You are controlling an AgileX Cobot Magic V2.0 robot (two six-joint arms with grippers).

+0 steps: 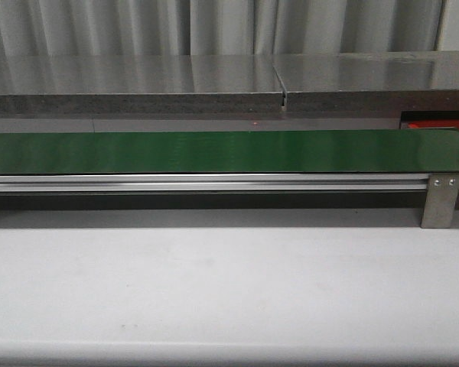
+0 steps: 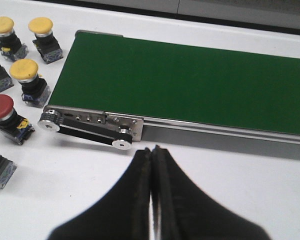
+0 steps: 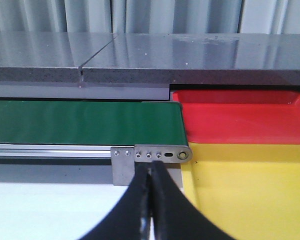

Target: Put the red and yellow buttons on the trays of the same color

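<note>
So we've got the green belt (image 1: 214, 151) running left to right across the white table (image 1: 214, 290), and nothing is riding on it. In the front view only a sliver of the red tray (image 1: 436, 125) peeks out at the far right, past the belt's end.

The right wrist view shows it better: the red tray (image 3: 240, 117) sits just off the belt's end, with the yellow tray (image 3: 250, 185) touching it on the near side. Our right gripper (image 3: 151, 210) is clenched with its jaws pressed together, nothing between them, hanging just near of the belt's end bracket (image 3: 150, 155).

Our left gripper (image 2: 151, 200) is clenched on nothing as well. From its camera we see the buttons on the table beside the belt's other end: three yellow buttons (image 2: 24, 70) and a red button (image 2: 1, 107), plus two more cut off at the picture's edge.
</note>
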